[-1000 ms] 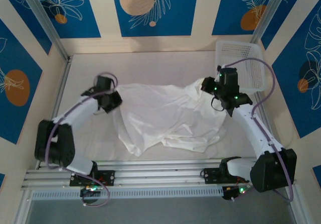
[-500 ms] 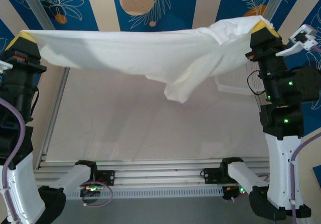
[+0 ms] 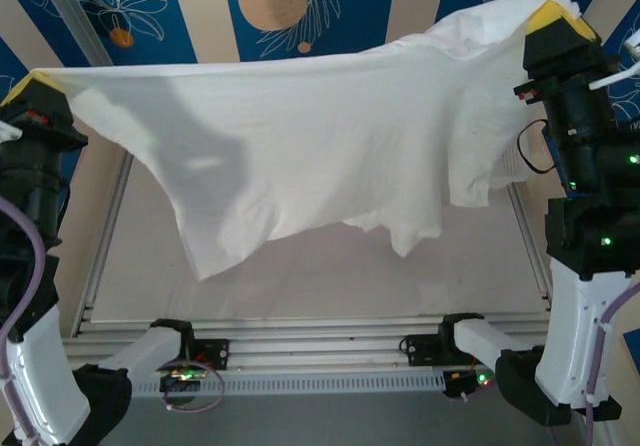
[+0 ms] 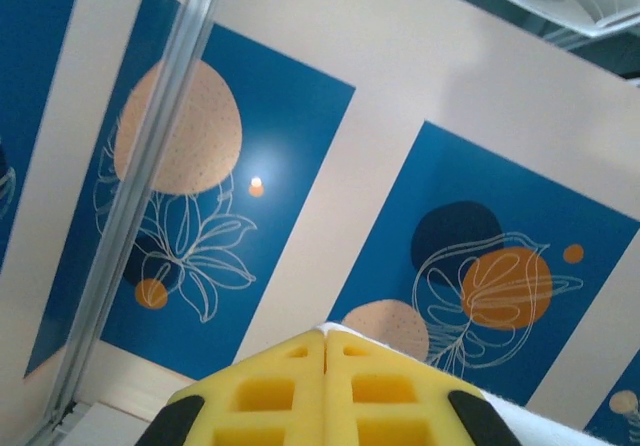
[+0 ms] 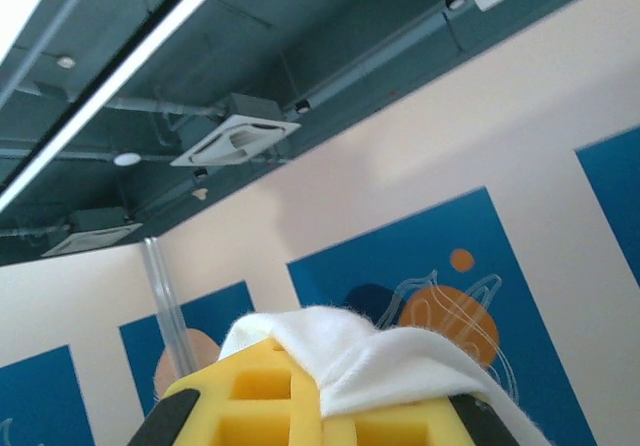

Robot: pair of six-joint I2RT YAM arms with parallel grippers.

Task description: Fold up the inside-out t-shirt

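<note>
The plain white, thin, wrinkled fabric t-shirt (image 3: 320, 146) hangs in the air above the bench (image 3: 330, 276), stretched as a broad sheet between the two raised arms. Its upper edge runs nearly straight from one arm to the other, while its lower edge falls in uneven, creased folds clear of the bench surface. The left gripper (image 3: 35, 88) stands at the sheet's left corner. In the left wrist view the yellow foam pads (image 4: 270, 396) of this gripper (image 4: 325, 386) are pressed flat together, jaws clenched, with a sliver of the white cloth (image 4: 545, 418) showing beside them. The right gripper (image 3: 558, 16) holds the opposite corner somewhat higher. In the right wrist view its jaws are likewise clenched (image 5: 320, 406), and a bunched fold of the t-shirt (image 5: 380, 361) is draped over the yellow pads (image 5: 250, 396). A white plastic lattice basket (image 3: 507, 166) shows partly past the shirt's right edge; its contents cannot be told. The bench is smooth and pale, bordered at the near edge by a ribbed aluminium rail (image 3: 320, 351). The surrounding walls carry blue panels (image 3: 300, 16) with orange discs and white line-drawn leaves.
</note>
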